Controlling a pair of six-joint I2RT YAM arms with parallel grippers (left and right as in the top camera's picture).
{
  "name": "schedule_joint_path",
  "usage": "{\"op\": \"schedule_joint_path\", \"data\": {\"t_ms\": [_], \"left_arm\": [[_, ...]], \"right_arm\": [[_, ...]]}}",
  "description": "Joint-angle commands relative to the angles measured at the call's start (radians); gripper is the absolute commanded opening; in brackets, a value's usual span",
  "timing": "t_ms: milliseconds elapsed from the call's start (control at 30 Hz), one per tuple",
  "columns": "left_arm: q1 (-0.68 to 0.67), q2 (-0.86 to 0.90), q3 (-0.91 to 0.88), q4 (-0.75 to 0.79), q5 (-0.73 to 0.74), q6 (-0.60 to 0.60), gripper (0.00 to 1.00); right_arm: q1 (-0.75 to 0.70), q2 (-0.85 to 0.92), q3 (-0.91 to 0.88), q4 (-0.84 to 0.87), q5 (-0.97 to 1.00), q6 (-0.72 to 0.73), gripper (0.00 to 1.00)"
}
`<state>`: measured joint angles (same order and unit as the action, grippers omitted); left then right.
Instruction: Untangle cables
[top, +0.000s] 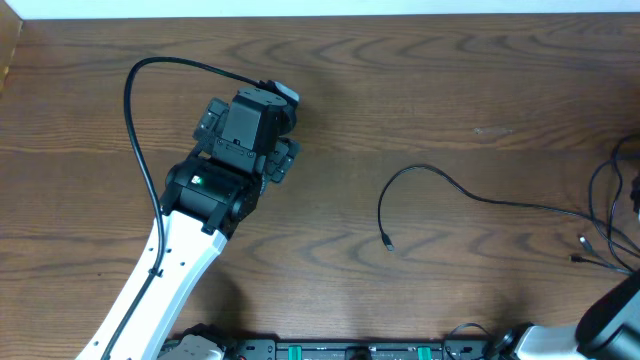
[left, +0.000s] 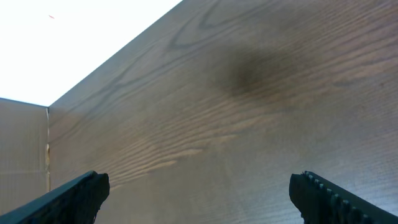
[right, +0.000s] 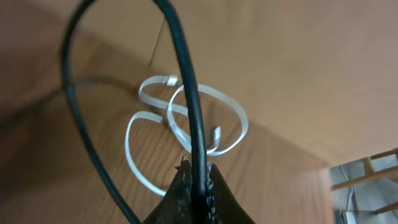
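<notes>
Two arms, two very different jobs here. The left gripper (left: 199, 190) is parked over bare wood on the left side of the table (top: 400, 60), jaws spread wide with nothing between them. My guess is it's just waiting out of the way until there's a strand to grab.

The right gripper (right: 198, 179) is doing the work: its jaws are pinched together on a black cable (right: 185, 81), which rises out of the fingertips and arcs over in a big smooth loop. Lifting it like that looks like a way to pull it clear of the white cable (right: 238, 112) lying below, a flat, ribbon-looking cord curled into a couple of overlapping loops on the wood.

From above, one loose black cord (top: 440, 180) is laid out on its own mid-table, a thin, limp hook shape ending in a small plug. The rest of the bunch (top: 605, 215) sits at the far right edge, thin dark strands crossing each other. The right wrist view is blurry, so I can't say whether the black and white cords are actually snagged together.
</notes>
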<state>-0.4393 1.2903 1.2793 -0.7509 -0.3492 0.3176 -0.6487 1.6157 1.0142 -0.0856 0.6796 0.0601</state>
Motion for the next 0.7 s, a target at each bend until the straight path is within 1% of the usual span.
{"op": "schedule_joint_path", "data": {"t_ms": [0, 33, 67, 167, 300, 433, 600, 667], "left_arm": [[0.002, -0.003, 0.013, -0.005, -0.002, -0.006, 0.98], [0.002, -0.003, 0.013, -0.005, -0.002, -0.006, 0.98], [0.002, -0.003, 0.013, -0.005, -0.002, -0.006, 0.98], [0.002, -0.003, 0.013, -0.005, 0.001, -0.006, 0.98], [0.002, -0.003, 0.011, -0.004, 0.001, -0.006, 0.98], [0.002, -0.003, 0.011, -0.005, 0.001, -0.006, 0.98], [0.002, -0.003, 0.011, -0.005, 0.001, -0.006, 0.98], [0.002, -0.003, 0.011, -0.005, 0.001, -0.006, 0.98]], "right_arm": [[-0.046, 0.047, 0.005, 0.005, -0.155, -0.032, 0.37], [-0.057, 0.056, 0.005, 0.006, -0.217, -0.032, 0.73], [-0.068, 0.061, 0.005, 0.007, -0.280, -0.033, 0.99], [-0.097, 0.061, 0.005, 0.006, -0.425, -0.059, 0.99], [-0.098, 0.042, 0.005, -0.053, -0.518, -0.047, 0.99], [-0.090, -0.008, 0.005, -0.108, -0.739, -0.046, 0.99], [-0.054, -0.098, 0.006, -0.139, -0.978, -0.045, 0.99], [-0.020, -0.137, 0.006, -0.167, -1.033, -0.045, 0.99]]}}
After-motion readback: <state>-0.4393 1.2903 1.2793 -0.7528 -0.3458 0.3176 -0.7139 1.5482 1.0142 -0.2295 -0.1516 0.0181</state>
